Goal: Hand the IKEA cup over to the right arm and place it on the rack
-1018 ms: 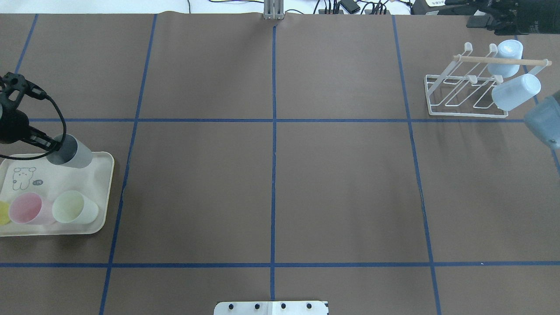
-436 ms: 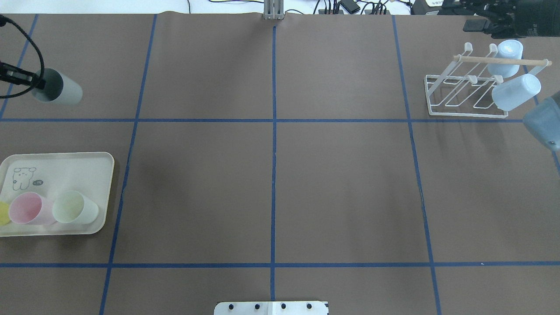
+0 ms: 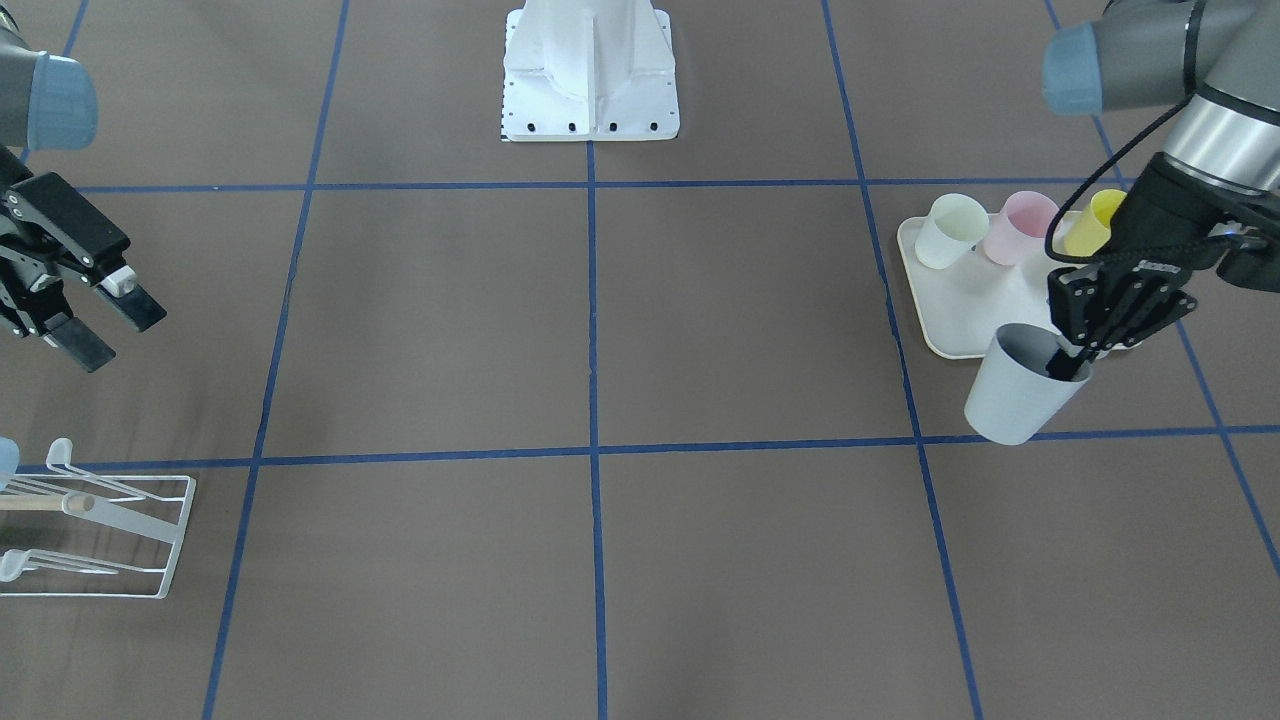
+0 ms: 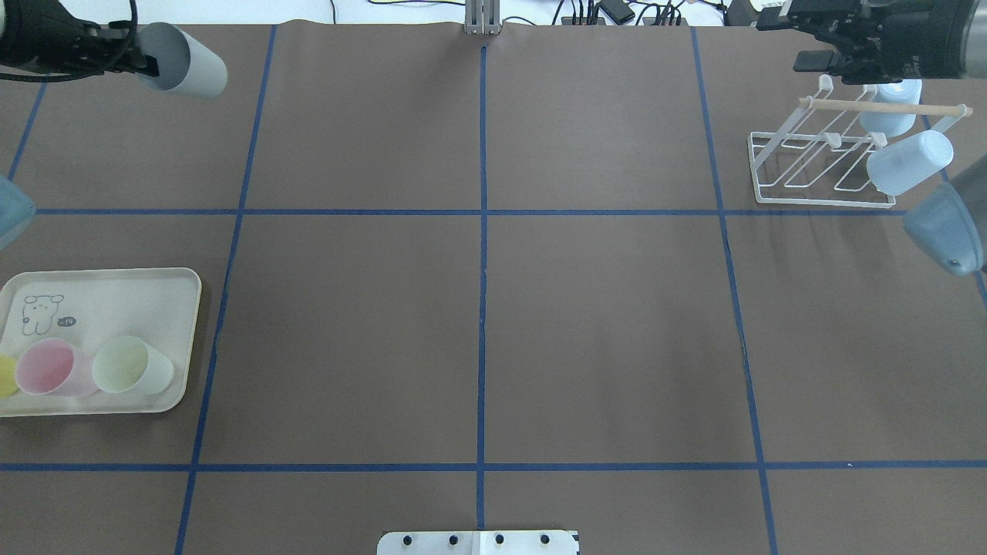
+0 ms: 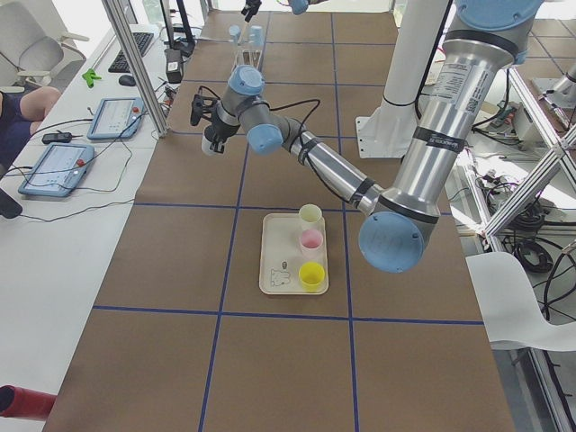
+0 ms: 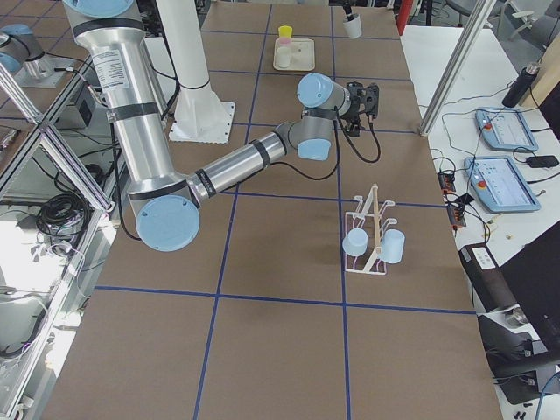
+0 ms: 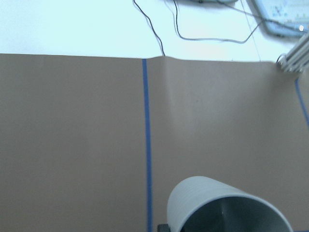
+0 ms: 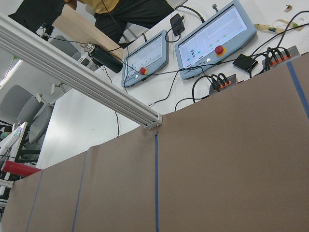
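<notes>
Front-facing view: the left gripper [image 3: 1072, 360] clamps the rim of a pale grey tapered plastic cup [image 3: 1018, 390], held aloft beside the cream tray [image 3: 960, 300]. The right gripper [image 3: 122, 338] hangs, jaws apart, near the white wire rack [image 3: 110, 540]. Overhead view: two pale blue cups [image 4: 910, 160] occupy the rack's prongs. Left wrist view: the grey cup's mouth fills the bottom edge. Pickup looks complete; handover and racking are not yet done.

a robotics lab: teach pendants [image 8: 215, 36], aluminium framing [image 8: 72, 67], a table [image 4: 617, 324] gridded with blue tape.
</notes>
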You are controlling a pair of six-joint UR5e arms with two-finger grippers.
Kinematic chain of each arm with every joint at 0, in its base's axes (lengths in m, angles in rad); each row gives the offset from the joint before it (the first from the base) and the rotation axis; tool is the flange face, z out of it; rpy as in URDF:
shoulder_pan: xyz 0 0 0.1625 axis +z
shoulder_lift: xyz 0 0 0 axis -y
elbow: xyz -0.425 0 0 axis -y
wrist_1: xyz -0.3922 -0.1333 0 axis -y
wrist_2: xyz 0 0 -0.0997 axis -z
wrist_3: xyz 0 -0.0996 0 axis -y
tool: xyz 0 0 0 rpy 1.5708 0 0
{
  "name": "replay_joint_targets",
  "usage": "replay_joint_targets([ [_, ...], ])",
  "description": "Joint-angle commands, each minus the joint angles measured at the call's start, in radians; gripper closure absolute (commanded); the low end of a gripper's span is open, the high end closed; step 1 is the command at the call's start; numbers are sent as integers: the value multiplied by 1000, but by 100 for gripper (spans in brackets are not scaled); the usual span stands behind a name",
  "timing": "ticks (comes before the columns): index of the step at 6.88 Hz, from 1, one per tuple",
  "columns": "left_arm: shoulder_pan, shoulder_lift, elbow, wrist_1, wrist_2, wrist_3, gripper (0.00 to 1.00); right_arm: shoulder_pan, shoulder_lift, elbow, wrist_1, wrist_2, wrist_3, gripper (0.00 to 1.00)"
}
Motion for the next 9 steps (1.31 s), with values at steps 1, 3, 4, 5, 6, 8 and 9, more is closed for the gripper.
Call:
replay_joint_targets([
  [1,93,-22,6,-248,88,-435,100,-29,36,4,16,-33,103,0],
  [3,177,-23,17,-485,174,-747,100,-83,101,18,16,-110,256,0],
  [4,208,-23,20,-589,233,-874,100,-136,151,19,16,-186,338,0],
  [5,254,-25,55,-707,328,-997,100,-201,167,50,16,-284,397,0],
  [6,300,-41,99,-813,449,-1103,100,-245,182,61,17,-346,419,0],
  [8,331,-106,174,-959,536,-1278,100,-398,208,35,195,-563,523,0],
  [9,340,-115,178,-1001,544,-1328,100,-436,211,36,201,-599,520,0],
])
